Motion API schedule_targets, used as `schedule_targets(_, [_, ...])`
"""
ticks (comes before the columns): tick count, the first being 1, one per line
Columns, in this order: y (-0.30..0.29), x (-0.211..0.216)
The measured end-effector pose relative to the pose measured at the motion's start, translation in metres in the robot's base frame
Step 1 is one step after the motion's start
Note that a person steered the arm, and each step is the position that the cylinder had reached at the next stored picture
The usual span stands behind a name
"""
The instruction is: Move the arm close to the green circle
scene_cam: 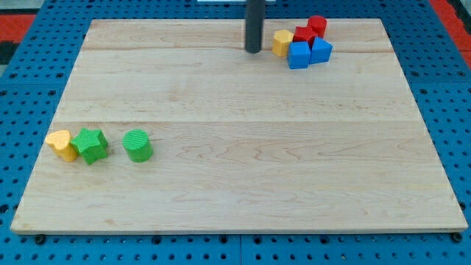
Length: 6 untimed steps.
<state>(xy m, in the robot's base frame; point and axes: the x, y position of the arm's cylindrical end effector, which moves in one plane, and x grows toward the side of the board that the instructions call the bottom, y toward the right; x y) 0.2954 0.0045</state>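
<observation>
Near the table's (235, 221) bottom-left corner stood the green circle (137, 145), a ribbed cylinder, right of a green star (90, 145) and yellow heart (62, 144). Overshooting risked knocking it into them. Far off, my tip (253, 51), a fingerless rod, rested near the top edge beside the red and blue cluster (305, 41).

Pale wooden board (243, 169), green circle (137, 145), green star (91, 145), yellow heart (62, 144) lower left, red, blue, yellow blocks clustered upper right

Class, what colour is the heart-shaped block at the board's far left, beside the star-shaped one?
Yellow: the yellow heart-shaped block touches the green star-shaped block, seen clearly in the camera view.
</observation>
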Motion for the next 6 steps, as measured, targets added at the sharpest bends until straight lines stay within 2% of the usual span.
schedule_targets(3, [-0.025, 0.192])
schedule_targets(4, [-0.067, 0.267])
schedule_targets(5, [-0.141, 0.287])
schedule_targets(6, [-0.186, 0.267])
